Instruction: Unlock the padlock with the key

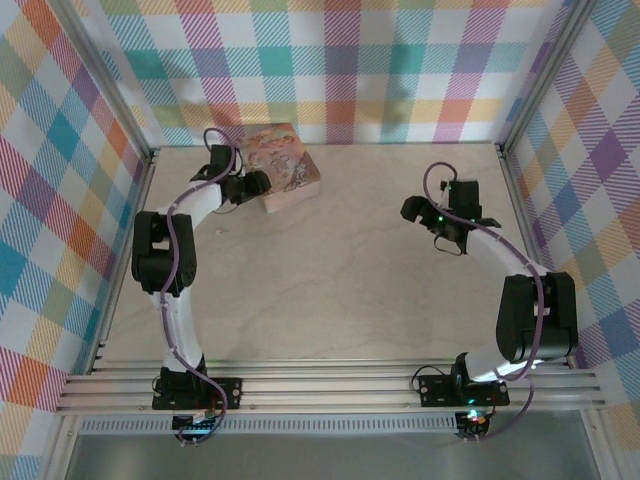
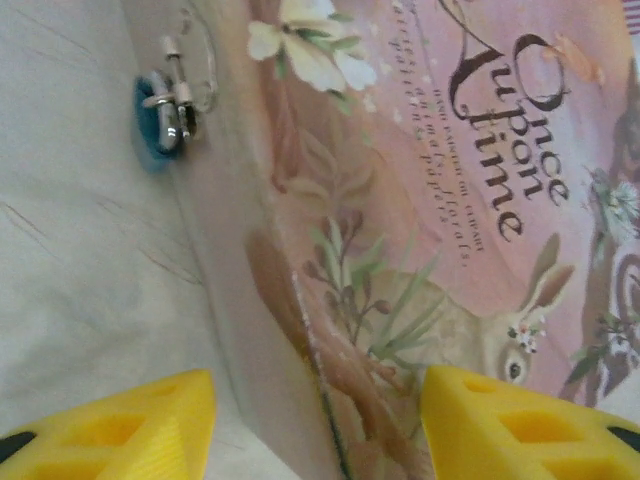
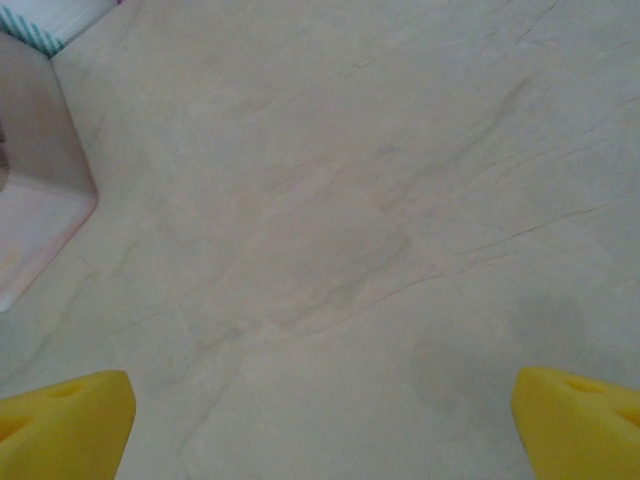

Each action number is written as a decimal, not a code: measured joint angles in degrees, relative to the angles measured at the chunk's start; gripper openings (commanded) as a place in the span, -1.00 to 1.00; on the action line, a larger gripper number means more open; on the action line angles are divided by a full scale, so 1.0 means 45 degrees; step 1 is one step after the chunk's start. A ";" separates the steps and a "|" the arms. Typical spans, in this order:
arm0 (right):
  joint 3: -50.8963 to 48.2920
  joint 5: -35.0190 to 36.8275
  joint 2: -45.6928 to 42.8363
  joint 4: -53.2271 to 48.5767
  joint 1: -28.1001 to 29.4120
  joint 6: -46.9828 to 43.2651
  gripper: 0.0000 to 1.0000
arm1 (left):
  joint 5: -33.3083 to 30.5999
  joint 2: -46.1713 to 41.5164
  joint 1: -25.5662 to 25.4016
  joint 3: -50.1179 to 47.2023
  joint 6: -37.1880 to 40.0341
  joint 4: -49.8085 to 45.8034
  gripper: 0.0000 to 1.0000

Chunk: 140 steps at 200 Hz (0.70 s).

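The left gripper holds its yellow fingers apart, straddling the long edge of the pink picture-printed tin without visibly clamping it, while the right gripper hangs wide open over the bare table. To do this step well, I would steady the tin squarely and keep the fingers off the padlock — a tiny teal-blue body with a thin metal shackle, hanging at the tin's side wall — so its keyhole stays reachable. Whether the small metal piece on it is the key, I cannot tell.
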 measured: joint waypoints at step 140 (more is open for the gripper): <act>0.3458 -0.0782 0.1156 -0.3332 0.2186 0.1486 0.92 | -0.2754 -0.3857 -0.4571 -0.1462 0.0019 -0.2560 0.34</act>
